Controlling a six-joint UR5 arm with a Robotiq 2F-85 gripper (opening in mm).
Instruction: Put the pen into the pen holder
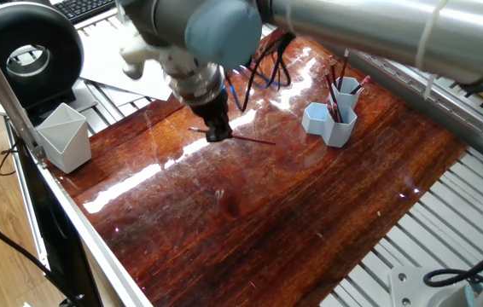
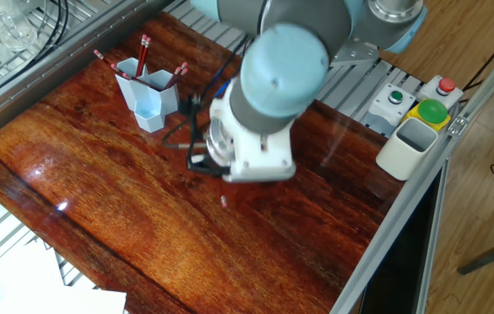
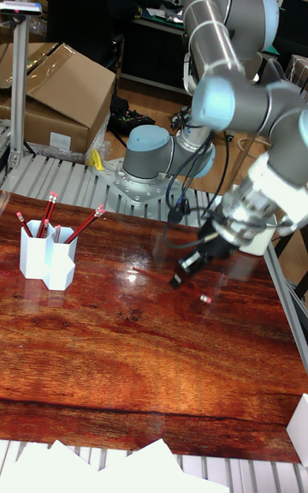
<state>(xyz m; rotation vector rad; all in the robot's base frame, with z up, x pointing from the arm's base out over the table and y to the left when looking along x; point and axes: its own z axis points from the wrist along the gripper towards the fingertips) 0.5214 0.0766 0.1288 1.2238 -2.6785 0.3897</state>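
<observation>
One fixed view: tool (image 1: 218, 132) clamped on pen (image 1: 254, 139), held level above counter (image 1: 250, 222), near its middle. Pen holder (image 1: 331, 122), light blue, stands well apart toward counter's far side, red pencils (image 1: 336, 95) upright in it. Grey-white cup (image 1: 64, 136) at counter's opposite edge. Tall fixed view: tool (image 3: 186, 270) blurred, pen indistinct.

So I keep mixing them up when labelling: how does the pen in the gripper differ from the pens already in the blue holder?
The pen in the gripper lies roughly level above the table, clear of the pen holder; the pens in the holder stand tilted in its tubes. The gripped pen looks dark, the holder's pens red. All are thin sticks.
</observation>
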